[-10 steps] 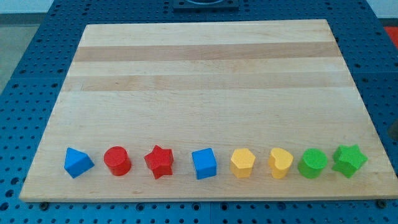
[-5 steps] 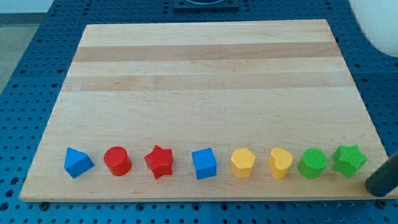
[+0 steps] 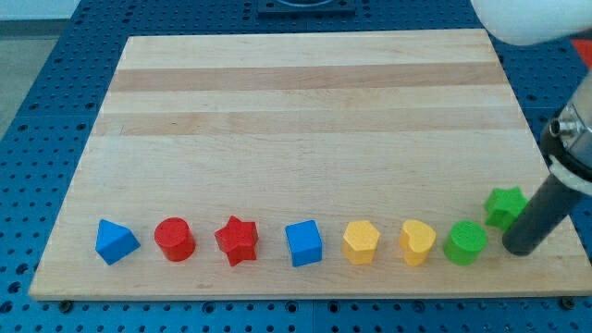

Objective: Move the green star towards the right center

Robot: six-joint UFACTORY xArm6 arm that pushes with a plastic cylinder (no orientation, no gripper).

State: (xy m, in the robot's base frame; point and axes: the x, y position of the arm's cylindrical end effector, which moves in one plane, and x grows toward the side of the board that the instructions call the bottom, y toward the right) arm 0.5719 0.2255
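The green star (image 3: 504,204) lies near the board's right edge, a little above the bottom row and up-right of the green round block (image 3: 464,242). My tip (image 3: 518,248) rests on the board just below and right of the star, touching or nearly touching it. The dark rod rises to the view's upper right and hides part of the star's right side.
A row of blocks lies along the bottom of the wooden board (image 3: 305,111): blue triangular block (image 3: 117,241), red cylinder (image 3: 174,239), red star (image 3: 237,240), blue cube (image 3: 303,243), yellow hexagon (image 3: 361,241), yellow heart (image 3: 417,241). The arm's white body (image 3: 527,18) shows at top right.
The rod came in from the bottom right onto the board. The green star moved up and slightly left, out of the row. The other blocks have not moved.
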